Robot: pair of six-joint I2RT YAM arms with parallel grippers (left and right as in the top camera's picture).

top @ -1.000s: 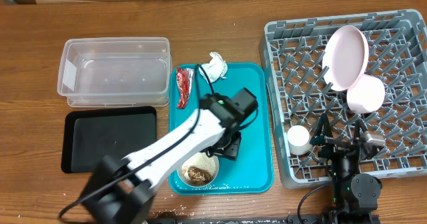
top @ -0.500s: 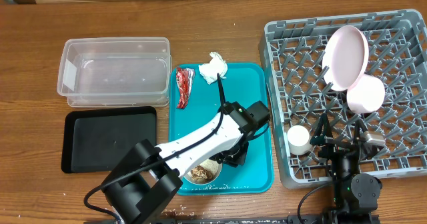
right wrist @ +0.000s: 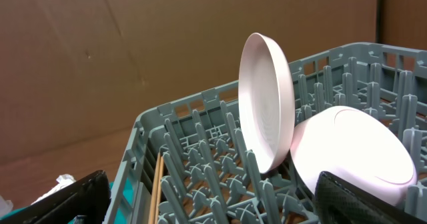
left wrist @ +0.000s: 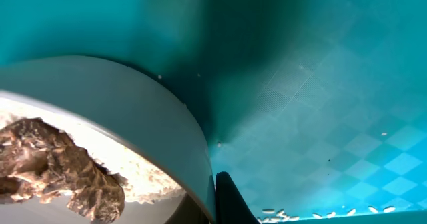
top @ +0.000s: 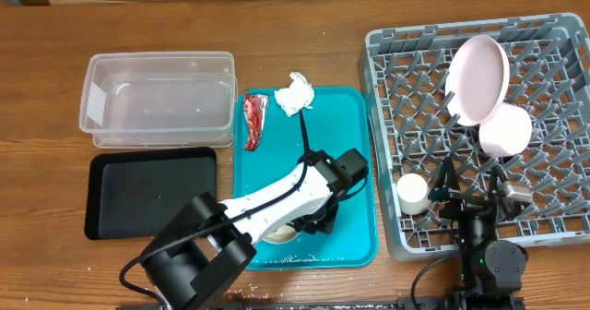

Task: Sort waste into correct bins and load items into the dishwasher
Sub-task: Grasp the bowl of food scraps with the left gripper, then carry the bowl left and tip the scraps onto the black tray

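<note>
Reaching down onto the teal tray (top: 355, 125) in the middle of the overhead frame, the left gripper (top: 318, 220) is right up against the bowl of leftovers (top: 277, 236) near the tray's bottom edge. The wrist cam shows one dark finger (left wrist: 231, 201) just outside the bowl wall and rice with brown scraps (left wrist: 60, 171) inside, but honestly I can't tell if it's clamped on the rim or loose. The red wrapper (top: 253, 121) lies in the tray's upper left, with the tissue (top: 297, 93) hanging over its top edge. The clear tub (top: 157, 98) sits upper left on the counter (top: 55, 33), and the black tray (top: 152, 192) is just below it. On the right, the dish rack (top: 396, 98) holds the pink plate (top: 479, 79) on edge, the pink bowl (top: 505, 130) touching it, a small white cup (top: 412, 193) and a chopstick (right wrist: 157, 187). The right gripper (top: 472, 186) is at lower right, fingers spread wide, holding nothing.
</note>
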